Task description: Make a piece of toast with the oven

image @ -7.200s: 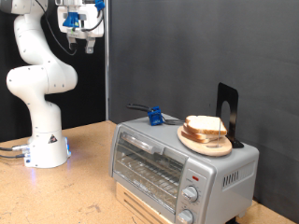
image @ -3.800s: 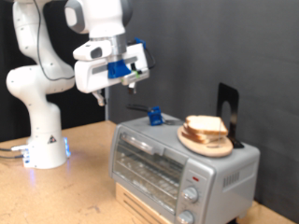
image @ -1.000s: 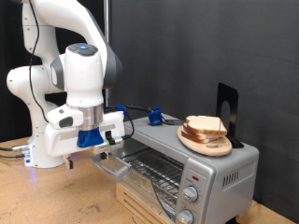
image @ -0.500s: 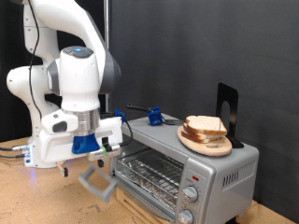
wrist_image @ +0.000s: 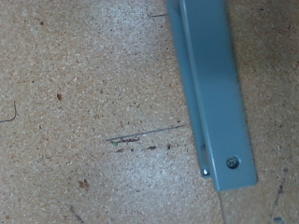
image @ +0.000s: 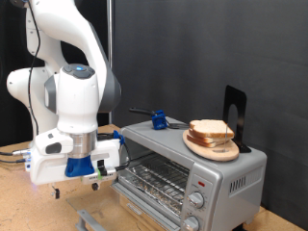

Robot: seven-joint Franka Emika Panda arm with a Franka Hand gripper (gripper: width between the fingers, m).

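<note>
The slice of toast on the plate looks light and crumbly — best pinched gently by its crust edges — while the gripper hangs low by the open oven, its jaws wide open.

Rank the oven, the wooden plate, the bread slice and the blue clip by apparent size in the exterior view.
1. oven
2. wooden plate
3. bread slice, only slightly smaller than the plate
4. blue clip; it sits farther back, so it may look smaller than it is.

Robotics lab test bench: white Franka arm bolted to bare particleboard tabletop, black backdrop curtain behind, staged silver toaster oven, cables trailing at arm base.
</note>
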